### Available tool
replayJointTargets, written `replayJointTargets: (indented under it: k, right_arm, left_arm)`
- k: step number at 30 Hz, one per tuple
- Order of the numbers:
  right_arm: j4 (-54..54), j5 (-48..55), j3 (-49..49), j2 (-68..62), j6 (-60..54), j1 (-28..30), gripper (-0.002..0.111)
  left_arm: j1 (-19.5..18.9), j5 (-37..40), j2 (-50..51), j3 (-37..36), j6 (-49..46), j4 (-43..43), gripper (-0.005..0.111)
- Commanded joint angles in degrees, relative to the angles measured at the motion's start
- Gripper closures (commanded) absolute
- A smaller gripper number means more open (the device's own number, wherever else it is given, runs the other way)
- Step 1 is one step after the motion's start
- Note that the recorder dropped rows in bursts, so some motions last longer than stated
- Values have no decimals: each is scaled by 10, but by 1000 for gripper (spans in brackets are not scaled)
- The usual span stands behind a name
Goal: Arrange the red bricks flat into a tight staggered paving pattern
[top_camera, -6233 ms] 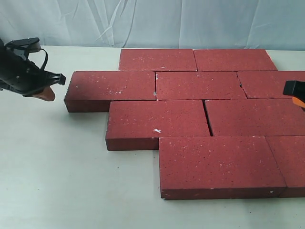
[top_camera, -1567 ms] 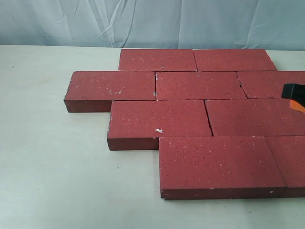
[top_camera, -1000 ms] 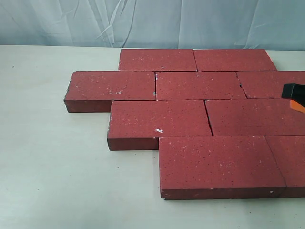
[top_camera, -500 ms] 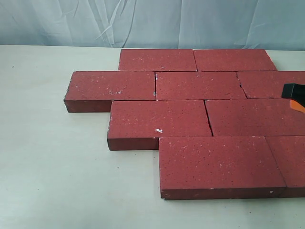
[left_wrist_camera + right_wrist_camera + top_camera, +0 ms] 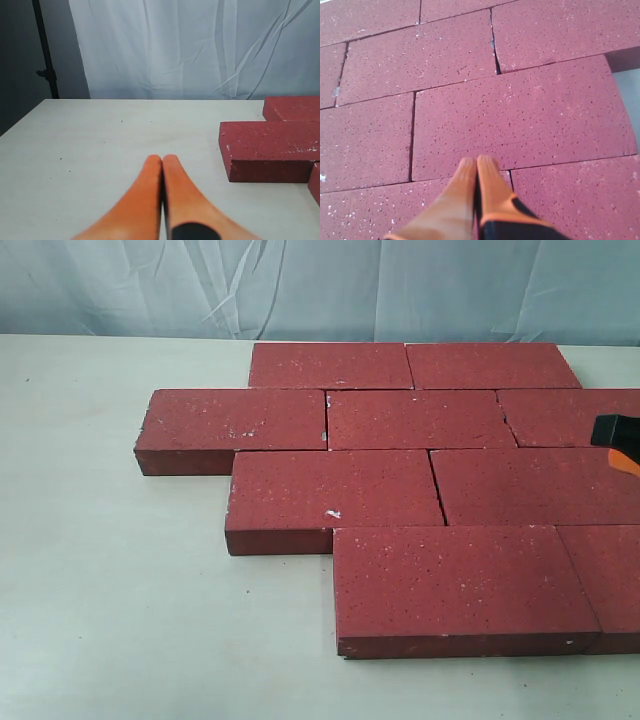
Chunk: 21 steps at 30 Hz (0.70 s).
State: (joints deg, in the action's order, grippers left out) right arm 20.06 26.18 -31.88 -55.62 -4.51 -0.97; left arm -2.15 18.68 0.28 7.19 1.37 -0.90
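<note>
Bricks point(image 5: 420, 420) all lie flat on the table point(image 5: 110, 580). 4 rows w/ seams offset row to row: 2 at the back, 3 next, then 2, then 2 up front. Right-hand ones run off the ext view's edge. Mostly tight, tho the seam btw the two 3rd-row bricks looks a bit slanted w/ a thin gap. 2nd row's end brick point(image 5: 235, 425) sticks out furthest left.

L gripper point(image 5: 161, 159): orange fingers pressed together, nothing in them, high over bare table, well away from that end brick.

R gripper point(image 5: 476, 161): fingers together too, empty, over the bricks at the right side of the pattern. It doesn't touch them.

White cloth point(image 5: 300, 285) hangs behind.
</note>
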Motion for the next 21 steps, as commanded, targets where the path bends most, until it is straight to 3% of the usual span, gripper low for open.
replayJointTargets:
  k: [1,21]
  right_arm:
    - [0,-9,-4,0,-2,2,109]
    - [0,-11,-4,0,-2,2,109]
  left_arm:
    - [-2,10,-3,-3,-5,2,107]
    - [0,22,-3,-10,-5,-2,107]
